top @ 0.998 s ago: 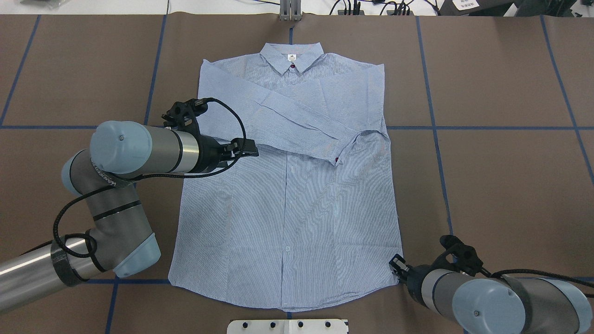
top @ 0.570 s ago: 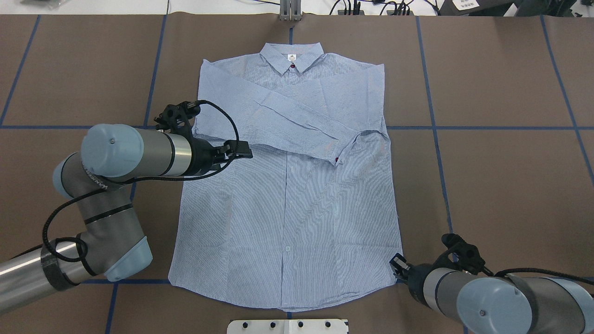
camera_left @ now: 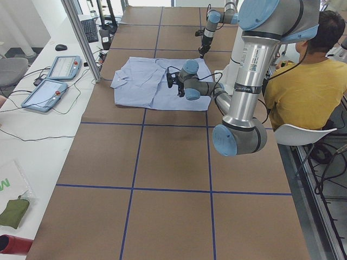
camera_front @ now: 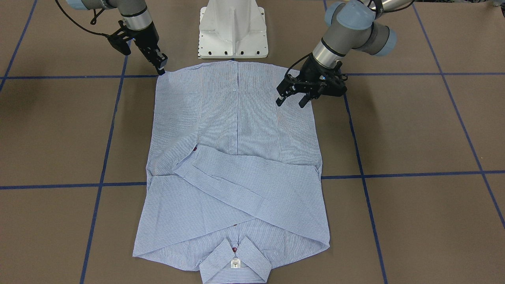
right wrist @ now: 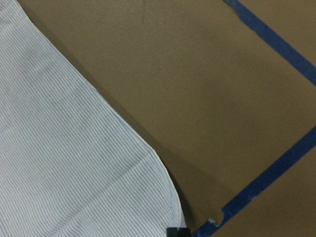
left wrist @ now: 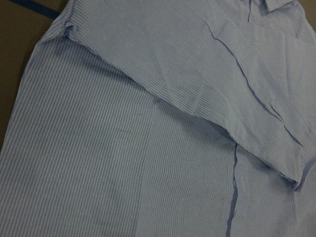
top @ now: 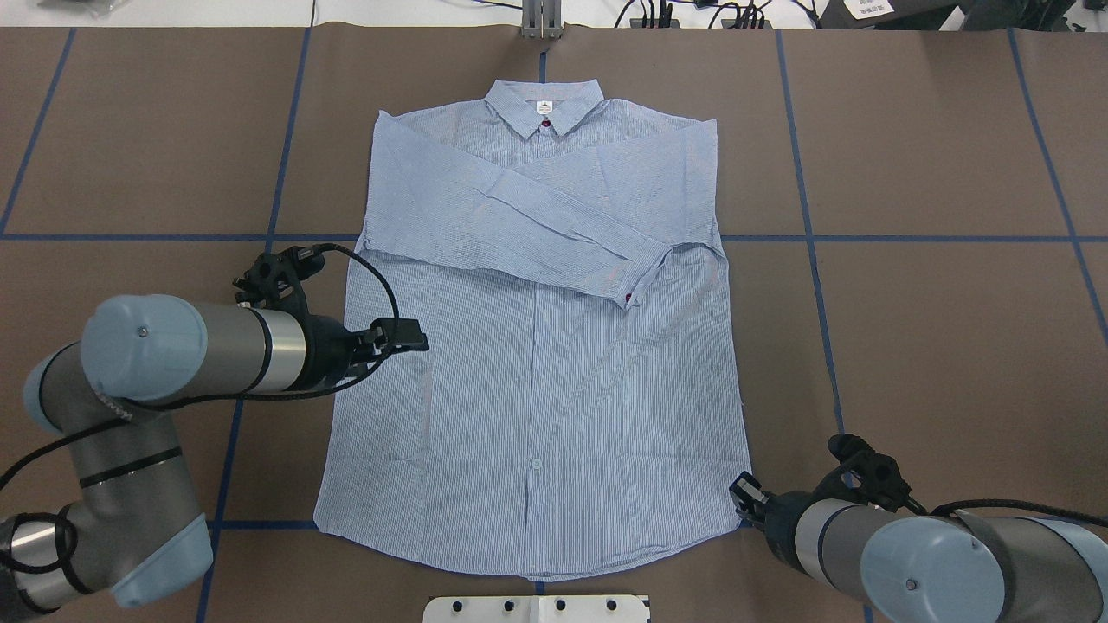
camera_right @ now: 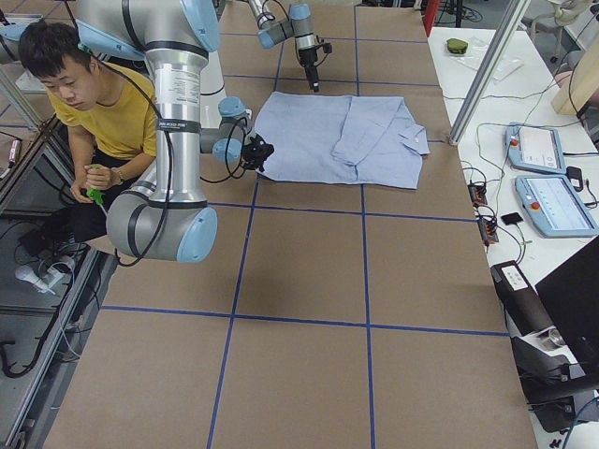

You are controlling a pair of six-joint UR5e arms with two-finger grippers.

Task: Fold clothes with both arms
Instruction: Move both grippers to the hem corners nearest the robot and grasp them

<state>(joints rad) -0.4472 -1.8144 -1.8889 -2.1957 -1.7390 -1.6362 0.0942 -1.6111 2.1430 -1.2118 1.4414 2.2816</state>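
the shirt (top: 537, 389) lies flat, buttons up, on the brown worktop (top: 935, 346), its collar (top: 544, 108) on the far side from the robot and 2 sleeves (top: 519, 216) crossed over the chest. the left end effector (camera_front: 290, 103) hangs over the shirt's left side with fingers spread, holding nothing. the right end effector (camera_front: 161, 68) points at the hem corner on the robot's right; its fingers are closed.

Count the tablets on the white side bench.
2. One tablet lies on the bench opposite the shirt collar; the second tablet lies beside it, towards the robot's right. Others may sit out of view.
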